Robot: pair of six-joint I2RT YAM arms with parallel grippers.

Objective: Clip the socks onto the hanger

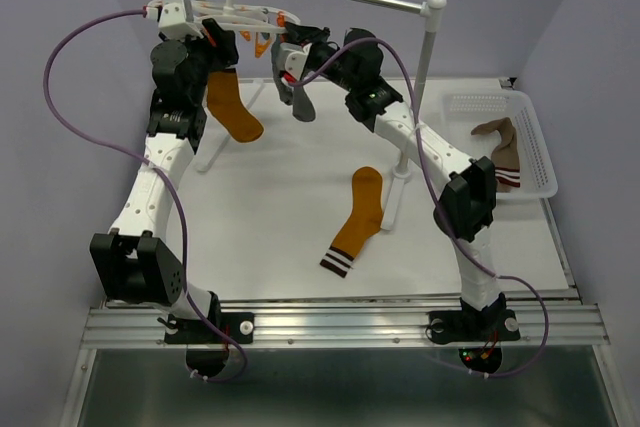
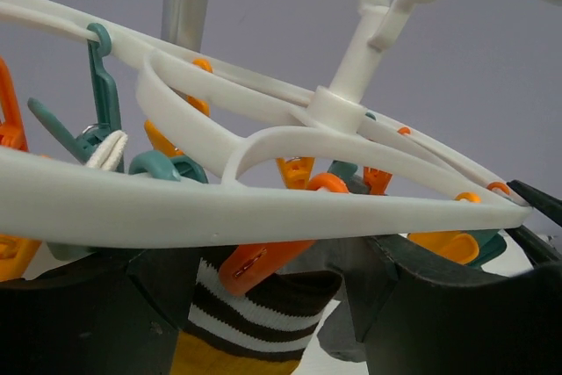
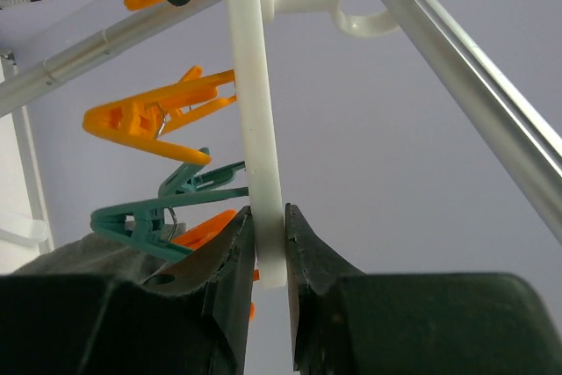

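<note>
Between the fingers of the right gripper (image 3: 268,221), the white hanger (image 3: 253,111) rim is pinched tight; left gripper (image 2: 263,305) gapes wide below it, mustard sock (image 1: 234,107) dangling clipped

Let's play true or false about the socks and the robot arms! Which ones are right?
The loose mustard sock lies on the table. True.
The basket is empty. False: a brown sock lies in it.
The right gripper pinches the white frame of the hanger. True.
The left gripper is shut tight. False: it is open, by the hanger.
No sock hangs from the hanger. False: a hanging mustard sock and a grey sock dangle from it.
</note>
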